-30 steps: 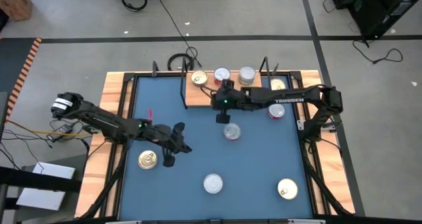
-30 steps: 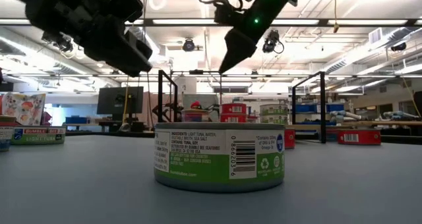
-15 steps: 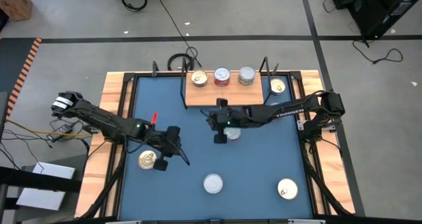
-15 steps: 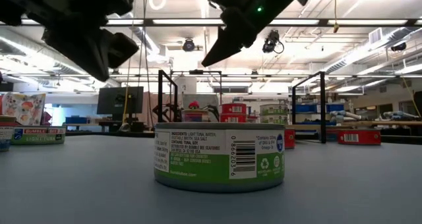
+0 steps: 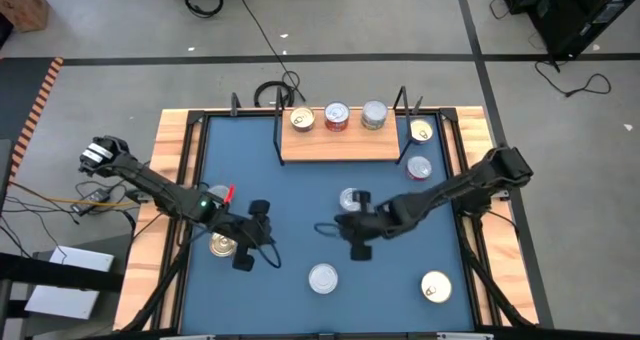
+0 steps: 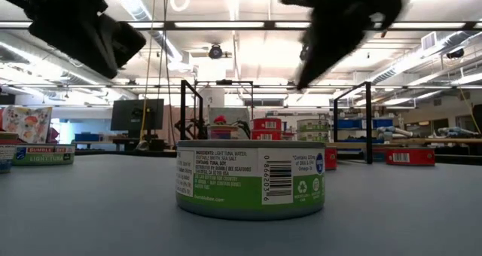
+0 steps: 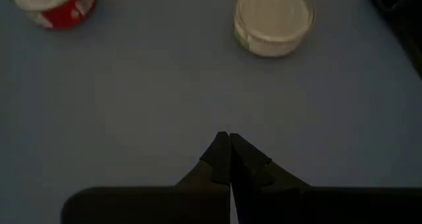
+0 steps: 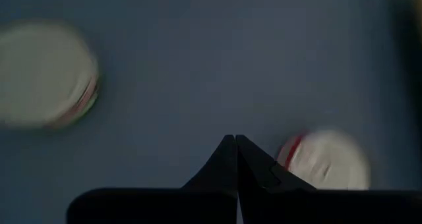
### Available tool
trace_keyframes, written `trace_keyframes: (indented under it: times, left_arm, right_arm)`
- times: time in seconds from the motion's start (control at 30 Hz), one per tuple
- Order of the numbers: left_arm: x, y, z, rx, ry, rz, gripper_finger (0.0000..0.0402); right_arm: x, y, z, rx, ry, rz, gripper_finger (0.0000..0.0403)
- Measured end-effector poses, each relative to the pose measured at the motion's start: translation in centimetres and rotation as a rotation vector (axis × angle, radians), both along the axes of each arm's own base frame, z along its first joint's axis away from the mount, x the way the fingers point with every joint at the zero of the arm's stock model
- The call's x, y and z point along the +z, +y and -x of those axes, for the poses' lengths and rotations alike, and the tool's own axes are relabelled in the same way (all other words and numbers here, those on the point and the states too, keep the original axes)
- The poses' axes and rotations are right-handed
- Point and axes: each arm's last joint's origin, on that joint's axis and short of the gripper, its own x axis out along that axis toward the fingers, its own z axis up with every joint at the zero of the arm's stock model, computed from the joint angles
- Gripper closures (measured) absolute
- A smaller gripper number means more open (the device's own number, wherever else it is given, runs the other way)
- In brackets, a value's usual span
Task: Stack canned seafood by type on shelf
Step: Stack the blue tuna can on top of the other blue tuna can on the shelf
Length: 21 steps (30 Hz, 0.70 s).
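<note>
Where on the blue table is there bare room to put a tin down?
Bare mat: the back left corner beside the light-wood shelf, and the front strip between the plain silver-lidded tin and the gold-lidded tin. Crowded: the middle, where the shut left claw and shut right claw hover near tins.

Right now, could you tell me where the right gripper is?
In the high view the right gripper hangs shut over the middle of the blue table, just in front of a silver-lidded tin and above another tin.
</note>
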Motion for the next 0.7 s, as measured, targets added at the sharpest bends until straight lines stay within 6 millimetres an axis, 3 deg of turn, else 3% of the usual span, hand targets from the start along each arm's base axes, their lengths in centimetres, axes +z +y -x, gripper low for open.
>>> trace_keyframes:
  times: [0.13,0.37,0.57,0.7]
  left_arm:
    - [-0.3,-0.1,-0.5,-0.03,-0.108,0.021,0.04]
    - [-1.4,0.8,-0.9,-0.096,-0.261,0.069,0.04]
    - [-1.9,2.0,-1.2,-0.1,-0.324,0.064,0.04]
    - [-1.9,2.4,-1.3,-0.148,-0.346,0.125,0.04]
  right_arm:
    - [0.3,1.6,2.3,-0.091,0.086,-0.047,0.0398]
    - [1.5,2.8,6.4,-0.316,0.111,0.069,0.04]
    - [1.2,1.1,9.4,-0.549,0.053,0.08,0.0401]
    - [1.4,-1.5,11.3,-0.713,-0.03,0.053,0.0402]
